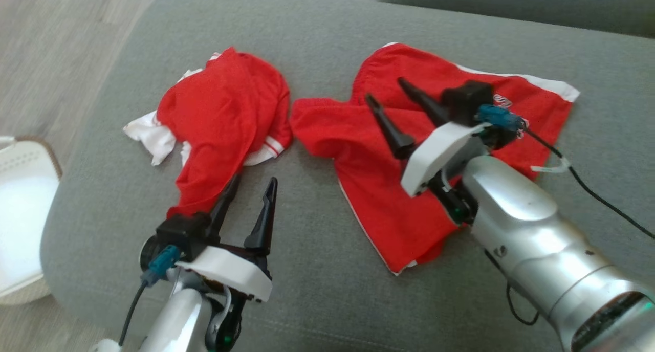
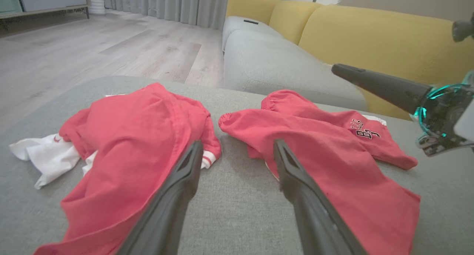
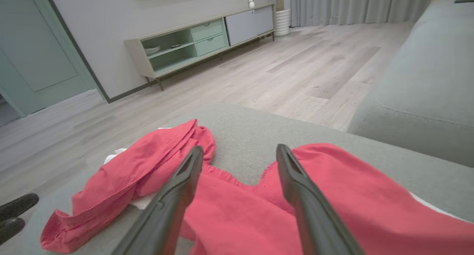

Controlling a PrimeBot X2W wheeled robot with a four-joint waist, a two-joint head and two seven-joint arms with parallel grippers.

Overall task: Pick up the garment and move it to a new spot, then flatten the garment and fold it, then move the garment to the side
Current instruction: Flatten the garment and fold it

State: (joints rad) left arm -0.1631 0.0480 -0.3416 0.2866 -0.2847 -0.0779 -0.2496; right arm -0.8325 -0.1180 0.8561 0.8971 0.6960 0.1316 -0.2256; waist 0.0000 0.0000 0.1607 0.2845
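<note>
Underneath everything is a grey upholstered seat (image 1: 327, 270), standing on a pale wood-look floor (image 3: 259, 73). Across the room are a low sideboard (image 3: 200, 43) with green drawers, grey curtains (image 3: 351, 5) and a yellow sofa (image 2: 370, 36). A white basket (image 1: 20, 214) sits on the floor beside the seat.

The red shorts (image 1: 378, 188), trimmed in white, lie spread on the seat's right half. Their dark lettering (image 2: 364, 129) is only partly readable. A crumpled red and white garment (image 1: 220, 111) lies just left of them.

The right gripper (image 1: 385, 89) hangs over the shorts, its fingers spread and grasping nothing. The left gripper (image 1: 254, 183) is likewise spread and empty, by the crumpled garment's lower end.
</note>
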